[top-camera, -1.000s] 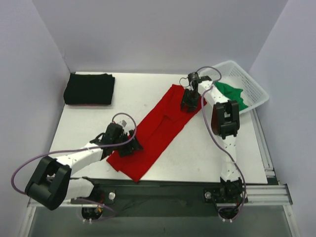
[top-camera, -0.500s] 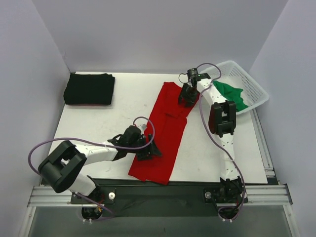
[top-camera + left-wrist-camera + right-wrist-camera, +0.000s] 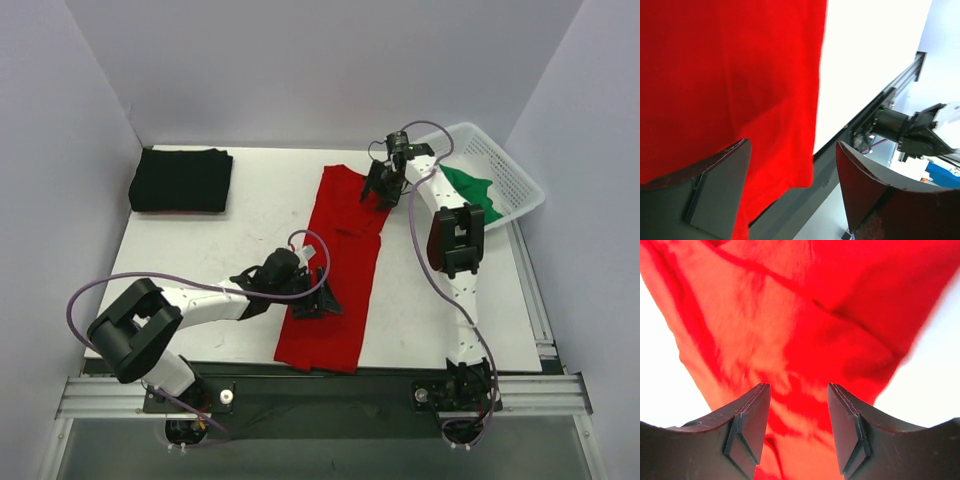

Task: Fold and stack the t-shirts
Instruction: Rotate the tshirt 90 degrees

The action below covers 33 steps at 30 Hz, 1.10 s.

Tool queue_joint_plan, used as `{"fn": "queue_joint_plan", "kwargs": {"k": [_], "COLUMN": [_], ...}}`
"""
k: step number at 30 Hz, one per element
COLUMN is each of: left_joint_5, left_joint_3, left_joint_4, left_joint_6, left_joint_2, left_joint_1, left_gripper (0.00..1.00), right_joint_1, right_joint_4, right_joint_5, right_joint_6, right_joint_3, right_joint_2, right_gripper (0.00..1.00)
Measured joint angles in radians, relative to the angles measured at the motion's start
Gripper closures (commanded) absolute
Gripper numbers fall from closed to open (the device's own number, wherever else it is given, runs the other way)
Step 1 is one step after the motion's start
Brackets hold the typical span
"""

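Your bright red cotton t-shirt (image 3: pixel 340 260) lies flat on the white bench (image 3: pixel 200 250) as a long, narrow folded strip. It runs from the far middle of the bench down to the near edge, just left of the right arm. Its far end carries a few creases and a fold line. The near end is smooth with square corners.

Your left claw (image 3: pixel 318 298) sits low over the strip's left edge, near the lower end. From its wrist camera, the left claw (image 3: pixel 792 145) has its dark fingers set wide apart, with the red cloth (image 3: pixel 740 65) spread smooth beyond them and nothing pinched.

Your right claw (image 3: pixel 381 188) is over the strip's far right corner. In the right wrist view, the right claw (image 3: pixel 798 386) also has its fingers parted, and rumpled, ridged red fabric (image 3: pixel 815 315) shows through the gap.

A black t-shirt (image 3: pixel 182 180), folded into a neat soft rectangle, rests at the bench's far left corner, well apart from the red one.

At the far right stands a white plastic mesh basket (image 3: pixel 515 172). A crumpled green t-shirt (image 3: pixel 475 195) lies in it, spilling toward its near side.
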Motion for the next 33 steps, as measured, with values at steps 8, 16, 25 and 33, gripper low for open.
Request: {"fn": "queue_joint_plan", "kwargs": {"k": [8,16,25,33], "left_joint_5": [-0.129,-0.292,-0.294,-0.261], "left_joint_3": [0.059,0.012,-0.067,-0.103], "left_joint_4": [-0.220,-0.502,-0.647,-0.668], "left_joint_6": [0.121,0.216,0.239,0.237], "left_joint_2": [-0.187,-0.356,-0.409,-0.410], "left_joint_1": [0.001,0.045,0.066,0.066], "left_gripper": [0.21,0.26,0.31,0.38], "right_joint_1": [-0.010,0.200,0.474,0.623], "right_joint_4": [0.022,0.040,0.014,0.038], "right_joint_5": [-0.021,-0.014,-0.024,-0.040], "right_joint_6": [-0.050,-0.035,0.164,0.257], "right_joint_3": [-0.333,-0.923,-1.313,-1.338], "right_joint_2": [-0.407,-0.858,-1.091,-1.069], "right_gripper": [0.51,0.52,0.56,0.58]}}
